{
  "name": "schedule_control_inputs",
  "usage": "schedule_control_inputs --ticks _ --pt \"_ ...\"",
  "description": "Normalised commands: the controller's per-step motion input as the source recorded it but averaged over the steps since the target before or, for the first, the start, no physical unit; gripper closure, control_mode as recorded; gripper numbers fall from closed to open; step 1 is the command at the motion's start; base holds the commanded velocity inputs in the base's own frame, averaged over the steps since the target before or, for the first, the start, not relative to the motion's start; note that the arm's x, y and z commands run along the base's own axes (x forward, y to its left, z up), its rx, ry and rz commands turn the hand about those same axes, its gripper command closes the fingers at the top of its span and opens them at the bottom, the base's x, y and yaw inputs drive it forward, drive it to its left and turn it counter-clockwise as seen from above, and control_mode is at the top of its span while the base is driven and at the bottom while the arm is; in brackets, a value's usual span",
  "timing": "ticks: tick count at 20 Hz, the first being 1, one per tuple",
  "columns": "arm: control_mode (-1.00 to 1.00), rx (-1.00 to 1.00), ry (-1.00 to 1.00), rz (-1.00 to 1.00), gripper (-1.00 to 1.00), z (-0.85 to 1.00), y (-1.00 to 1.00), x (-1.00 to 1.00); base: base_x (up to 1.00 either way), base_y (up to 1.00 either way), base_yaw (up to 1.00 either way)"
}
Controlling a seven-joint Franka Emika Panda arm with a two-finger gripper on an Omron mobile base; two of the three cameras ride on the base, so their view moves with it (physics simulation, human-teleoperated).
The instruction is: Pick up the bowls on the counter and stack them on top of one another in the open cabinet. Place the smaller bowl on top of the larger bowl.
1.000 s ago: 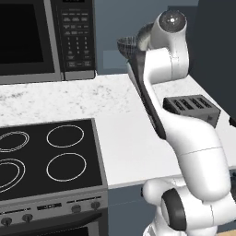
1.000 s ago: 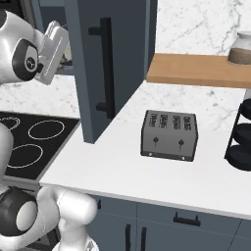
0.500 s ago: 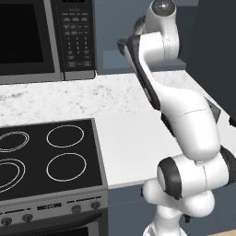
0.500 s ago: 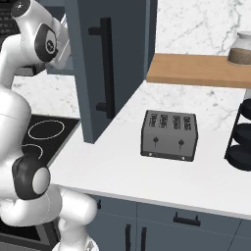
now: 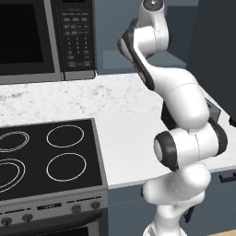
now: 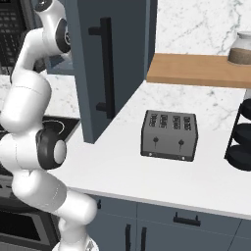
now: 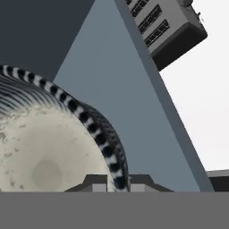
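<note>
In the hand view, a dark grey bowl (image 7: 49, 156) with a pale speckled inside and a black-and-white streaked rim lies close under the camera. My gripper (image 7: 118, 181) is shut on that rim, one fingertip on each side. I cannot tell whether it is the larger or the smaller bowl. Beyond it are blue-grey surfaces of the open cabinet (image 7: 116, 89). In the left base view the arm (image 5: 152, 32) reaches up in front of the cabinet's recess (image 5: 108, 57), above the white counter (image 5: 124, 124). The hand itself is hidden behind the arm's upper links.
The open cabinet door (image 6: 112, 63) hangs out over the counter (image 6: 147, 171), right beside the arm. A grey toaster (image 6: 169, 135) stands past it. A black stovetop (image 5: 46, 156) and a microwave (image 5: 46, 37) are to the left. A wooden shelf (image 6: 196, 68) with a jar (image 6: 242, 49) and a black rack (image 6: 242, 139) stand at the far right.
The arm has straightened upward and swung the hand higher, toward the cabinet recess. The base views have stayed put.
</note>
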Motion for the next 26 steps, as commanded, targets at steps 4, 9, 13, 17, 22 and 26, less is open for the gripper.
schedule_control_inputs --ticks 4,9,13,17,22,26 --pt "-1.0 0.0 0.05 0.0 1.0 0.13 -0.1 0.53 0.0 0.0 0.0" --pt "-1.0 0.0 0.05 0.0 1.0 0.04 -0.06 0.55 0.0 0.0 0.0" --pt "-1.0 0.0 0.03 0.0 1.0 0.04 -0.01 0.5 0.0 0.0 0.0" --pt "-1.0 0.0 0.05 0.0 1.0 0.0 -0.01 0.59 0.0 0.0 0.0" --pt "-1.0 0.0 0.03 0.0 1.0 -0.18 0.0 0.18 0.0 0.0 0.0" --pt "-1.0 0.0 0.02 0.0 1.0 -0.39 0.0 0.0 0.0 0.0 0.0"
